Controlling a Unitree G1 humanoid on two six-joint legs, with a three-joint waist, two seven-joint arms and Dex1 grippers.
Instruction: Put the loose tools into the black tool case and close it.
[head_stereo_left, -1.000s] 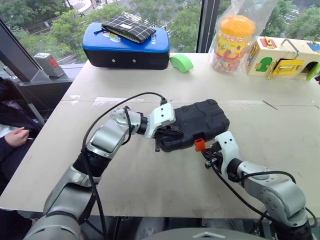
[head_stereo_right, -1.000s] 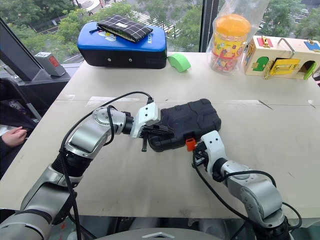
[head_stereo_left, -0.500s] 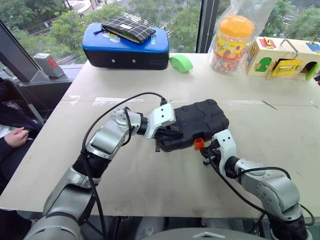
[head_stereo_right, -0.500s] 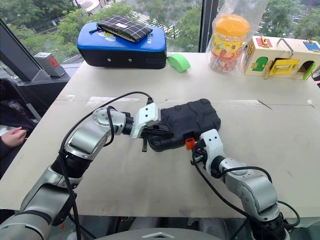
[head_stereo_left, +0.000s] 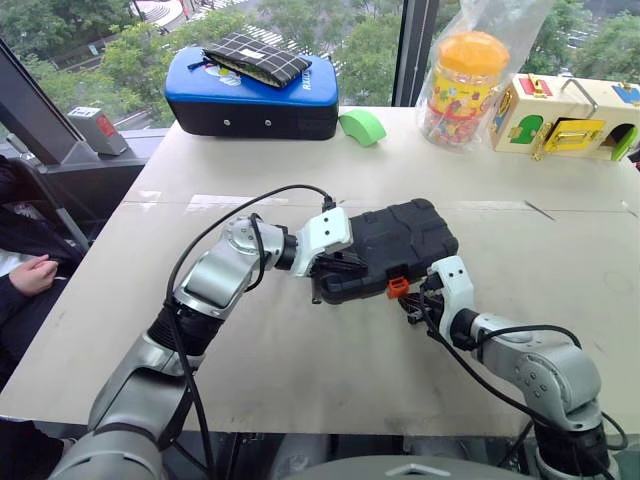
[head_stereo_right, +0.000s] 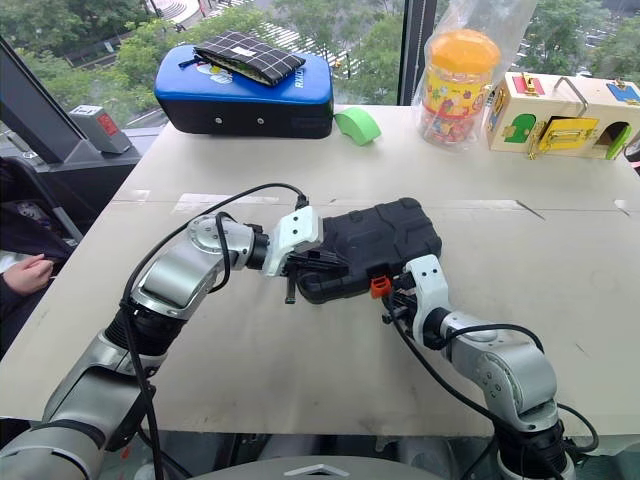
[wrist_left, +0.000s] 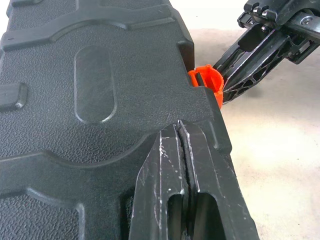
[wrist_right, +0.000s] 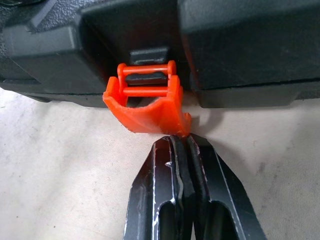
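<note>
Right end effector (wrist_right: 184, 142) now nearer the orange latch (wrist_right: 145, 102), tips pressed together touching it, left end effector (wrist_left: 182, 131) pressed together atop my closed black tool case (head_stereo_left: 400, 240).

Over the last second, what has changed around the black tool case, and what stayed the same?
The right gripper, shut, has crept forward and slightly left, closing in on the orange latch until its fingertips reach the latch's lower edge. Nothing was taken hold of or let go. The left gripper stays shut, resting on the closed black tool case, which has not moved.
</note>
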